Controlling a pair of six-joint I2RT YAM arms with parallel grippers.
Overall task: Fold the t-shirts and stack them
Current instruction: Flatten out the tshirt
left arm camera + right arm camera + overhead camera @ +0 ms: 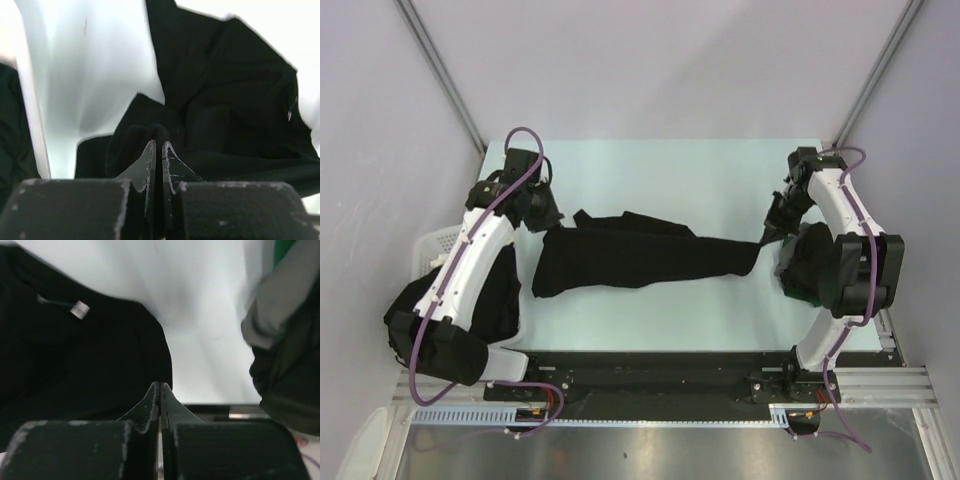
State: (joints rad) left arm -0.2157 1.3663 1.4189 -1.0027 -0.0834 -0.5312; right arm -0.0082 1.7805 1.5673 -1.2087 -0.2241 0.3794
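Note:
One black t-shirt [630, 258] hangs stretched across the table between my two grippers, bunched and creased. My left gripper [546, 222] is shut on its left end; in the left wrist view the fingertips [159, 145] pinch a fold of black cloth, and the rest of the shirt [235, 90] spreads beyond. My right gripper [768, 236] is shut on the shirt's narrow right end. In the right wrist view its jaws [160, 386] meet at the edge of the t-shirt [90, 360], whose white neck label [79, 309] shows.
A white slotted basket [432, 246] at the left table edge holds more black cloth [498, 300]. A heap of dark cloth [808, 262] lies under the right arm at the right edge, and it also shows as dark cloth [290, 380] in the right wrist view. Grey walls close in behind.

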